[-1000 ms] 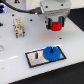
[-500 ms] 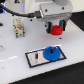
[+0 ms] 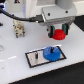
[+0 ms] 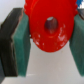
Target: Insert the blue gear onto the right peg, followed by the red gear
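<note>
Above white table (image 3: pixel 15 55), fingers (image 4: pixel 20 40) grip red gear (image 3: pixel 60 34) flat.

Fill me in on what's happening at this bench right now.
The arm's tool is shut on the small round red gear, holding it above the white table. The wider flat blue gear already sits on the grey black-edged plate, toward the exterior view's right. A thin dark peg on the plate stands bare.
</note>
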Robot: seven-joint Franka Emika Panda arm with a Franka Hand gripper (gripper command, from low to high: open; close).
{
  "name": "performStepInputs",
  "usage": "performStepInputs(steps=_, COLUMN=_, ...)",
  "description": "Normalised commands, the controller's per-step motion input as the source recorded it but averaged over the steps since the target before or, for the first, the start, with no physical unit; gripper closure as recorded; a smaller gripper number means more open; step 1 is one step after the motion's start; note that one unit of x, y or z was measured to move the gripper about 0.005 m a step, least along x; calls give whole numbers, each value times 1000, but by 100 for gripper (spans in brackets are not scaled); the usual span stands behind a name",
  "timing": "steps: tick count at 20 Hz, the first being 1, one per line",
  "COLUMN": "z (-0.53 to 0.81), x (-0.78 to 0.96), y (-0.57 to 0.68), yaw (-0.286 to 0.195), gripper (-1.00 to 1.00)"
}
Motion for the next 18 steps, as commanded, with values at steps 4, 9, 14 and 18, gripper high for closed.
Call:
performStepInputs(steps=4, z=113, x=679, y=-344, yaw=0, gripper=100)
performStepInputs(steps=9, z=6, x=465, y=-278, yaw=0, gripper=100)
performStepInputs(steps=14, z=0, x=119, y=46, yaw=0, gripper=100)
performStepInputs(steps=18, z=-1, x=69, y=34, yaw=0, gripper=100)
